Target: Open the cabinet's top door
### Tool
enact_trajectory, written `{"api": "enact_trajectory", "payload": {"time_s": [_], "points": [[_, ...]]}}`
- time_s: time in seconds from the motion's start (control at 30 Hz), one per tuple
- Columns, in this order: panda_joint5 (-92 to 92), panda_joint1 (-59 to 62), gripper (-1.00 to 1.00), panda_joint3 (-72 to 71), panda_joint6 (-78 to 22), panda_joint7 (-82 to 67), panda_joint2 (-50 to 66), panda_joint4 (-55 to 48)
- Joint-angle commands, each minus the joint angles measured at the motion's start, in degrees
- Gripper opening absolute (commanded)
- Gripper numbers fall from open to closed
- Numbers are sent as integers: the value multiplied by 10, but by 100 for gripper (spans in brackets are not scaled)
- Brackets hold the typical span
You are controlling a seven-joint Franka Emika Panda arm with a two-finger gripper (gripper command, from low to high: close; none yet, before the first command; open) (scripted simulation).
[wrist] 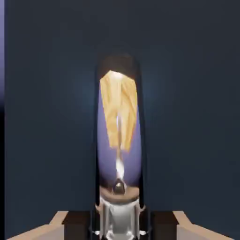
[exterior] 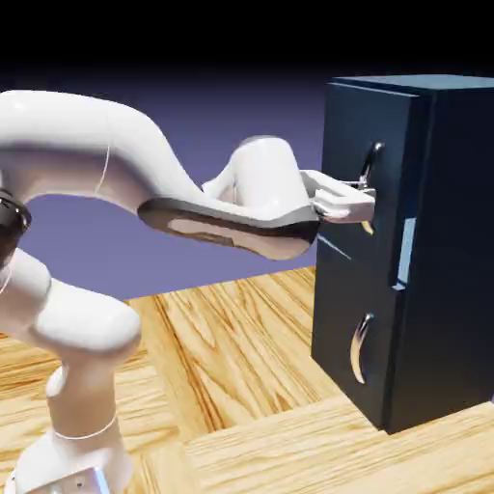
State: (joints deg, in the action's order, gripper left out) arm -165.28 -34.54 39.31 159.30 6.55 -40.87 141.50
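We find the cabinet (exterior: pixel 439 251) standing at the 3 o'clock side of the exterior view, on the wooden table (exterior: pixel 241 386). It is a tall dark navy box with two stacked front panels. The top door (exterior: pixel 371 174) occupies the upper part of the front face; the lower panel (exterior: pixel 357 338) sits directly beneath it and carries its own curved silver handle (exterior: pixel 361 347).

We see the white arm (exterior: pixel 125 164) rise from 8 o'clock and reach level toward 3 o'clock. The gripper (exterior: pixel 362 198) sits against the top door's handle (exterior: pixel 371 178), roughly at the handle's mid-height. The top door's near edge stands slightly proud of the cabinet body, with a pale strip showing at the gap.

In the hand view, the top door's panel (wrist: pixel 197 117) fills nearly the whole frame in dark navy. The handle (wrist: pixel 119 140) runs from 12 o'clock to 6 o'clock through the centre, its polished surface mirroring wood and violet tones. The fingertips (wrist: pixel 61 225) appear at 6 o'clock on either side of the handle's lower end. We read the jaws as pressed together on the handle, pinching it between them.
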Motion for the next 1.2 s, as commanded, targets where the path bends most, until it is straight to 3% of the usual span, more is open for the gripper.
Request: {"api": "enact_trajectory", "payload": {"time_s": [0.0,0.33,0.7,1.17], "points": [[14,21,-100,-20,-5,-1,1,8],[263,171,-100,-197,-95,-133,-52,116],[537,221,-100,-368,-237,-252,-119,193],[874,205,-100,-622,-543,-303,-67,151]]}}
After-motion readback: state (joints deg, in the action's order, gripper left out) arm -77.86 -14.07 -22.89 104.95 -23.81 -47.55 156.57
